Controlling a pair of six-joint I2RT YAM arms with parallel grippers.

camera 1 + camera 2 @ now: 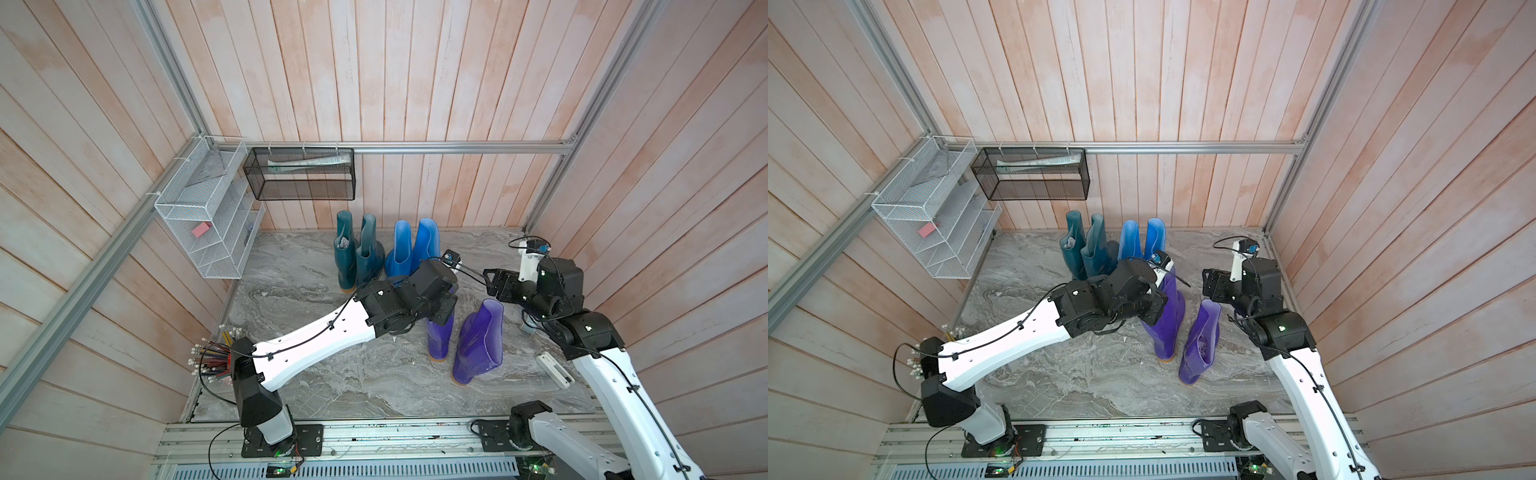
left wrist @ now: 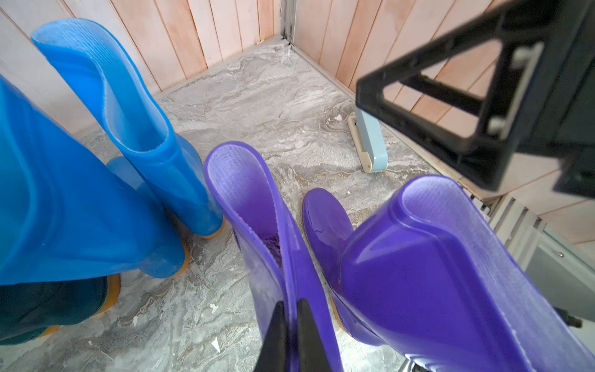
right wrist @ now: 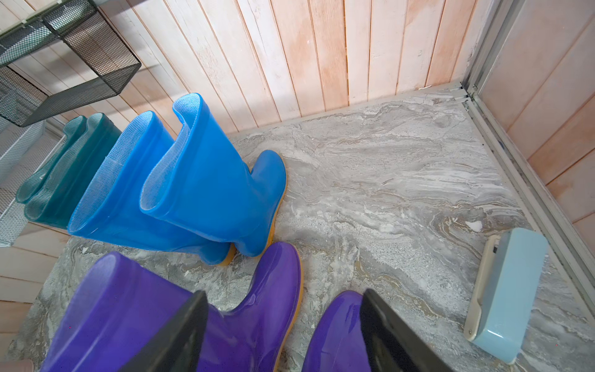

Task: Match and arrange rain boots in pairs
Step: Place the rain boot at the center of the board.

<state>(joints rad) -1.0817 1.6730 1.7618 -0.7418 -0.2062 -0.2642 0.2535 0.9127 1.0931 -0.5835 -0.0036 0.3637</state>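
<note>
Left gripper (image 2: 290, 306) is clamped on the shaft wall of one purple boot (image 2: 254, 206), a finger on each side near the rim; whether its sole touches the floor (image 2: 322, 96) I cannot tell. Right gripper (image 3: 283, 292) hangs with jaws wide apart and holds nothing, at about 1 o'clock from the second purple boot (image 1: 478, 345). Taking the back wall (image 1: 415, 104) as 12 o'clock in a top view, the two teal boots (image 1: 344, 253) stand together at 11 o'clock and the two blue boots (image 1: 402, 249) just beside them at 12 o'clock, in one row along the wall, so I judge these two pairs as done. The purple ones are near the centre, a little toward 4 o'clock, the free one at 3 o'clock of the held one, near but apart, and out of the row. What is left is to bring them close together and perhaps into line with the others, where the floor at 1 o'clock is bare. Little is in the way: the nearest blue boot is close to the held purple one, the right gripper hangs over that free place, and a blue-grey case (image 3: 505, 296) lies by the wall at 3 o'clock. Pencils (image 1: 212, 357) at 8 o'clock and wire racks (image 1: 199, 216) on the walls are well apart.
</note>
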